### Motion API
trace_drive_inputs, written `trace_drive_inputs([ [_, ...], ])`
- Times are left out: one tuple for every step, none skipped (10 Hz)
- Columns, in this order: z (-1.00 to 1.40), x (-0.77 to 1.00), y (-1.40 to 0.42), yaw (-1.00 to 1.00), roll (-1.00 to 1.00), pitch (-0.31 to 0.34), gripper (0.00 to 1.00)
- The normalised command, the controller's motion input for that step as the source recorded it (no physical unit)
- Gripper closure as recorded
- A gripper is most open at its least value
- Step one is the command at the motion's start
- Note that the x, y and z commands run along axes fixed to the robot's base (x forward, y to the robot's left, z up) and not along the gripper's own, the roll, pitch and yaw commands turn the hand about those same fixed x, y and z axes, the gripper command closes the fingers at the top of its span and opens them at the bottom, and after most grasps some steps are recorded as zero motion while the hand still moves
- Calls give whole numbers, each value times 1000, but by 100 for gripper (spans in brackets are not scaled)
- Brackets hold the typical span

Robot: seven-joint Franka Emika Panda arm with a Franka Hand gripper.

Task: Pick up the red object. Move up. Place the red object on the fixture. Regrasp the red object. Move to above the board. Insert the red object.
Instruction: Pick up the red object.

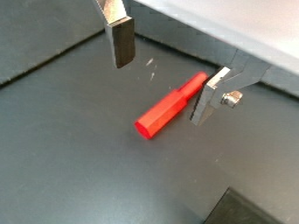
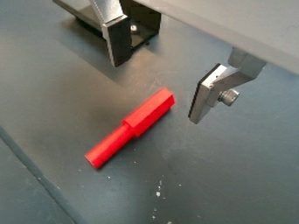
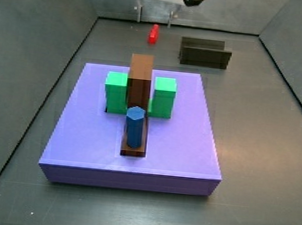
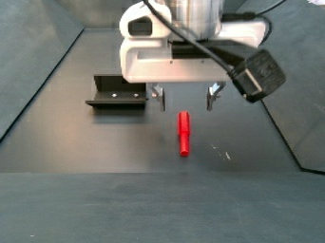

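Note:
The red object (image 1: 170, 107) is a short red peg lying flat on the dark floor, also seen as the red object (image 2: 131, 129). My gripper (image 1: 162, 90) hangs open just above its one end with nothing between the fingers (image 2: 117, 44). In a side view the gripper (image 4: 187, 100) is over the far end of the red object (image 4: 184, 131). The fixture (image 4: 117, 95) stands beside it on the floor, and the fixture (image 2: 135, 31) shows just behind one finger. The purple board (image 3: 163, 151) lies apart from the red object (image 3: 154, 32) and the fixture (image 3: 205, 53).
On the board stand two green blocks (image 3: 163, 96), a long brown bar (image 3: 142, 73) and a blue upright peg (image 3: 134, 125). Grey walls (image 3: 54, 35) close in the floor on the sides.

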Motion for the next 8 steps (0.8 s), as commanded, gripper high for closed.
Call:
trace_drive_inputs([
  [-371, 40, 0, 0, -169, -36, 0],
  [-317, 0, 0, 0, -160, -24, 0],
  [-246, 0, 0, 0, -164, 0, 0],
  [-223, 0, 0, 0, -171, 0, 0],
  [-194, 0, 0, 0, -180, -10, 0],
  [-223, 0, 0, 0, -206, -43, 0],
  [-243, 0, 0, 0, -216, -56, 0],
  [-214, -29, 0, 0, -184, -54, 0],
])
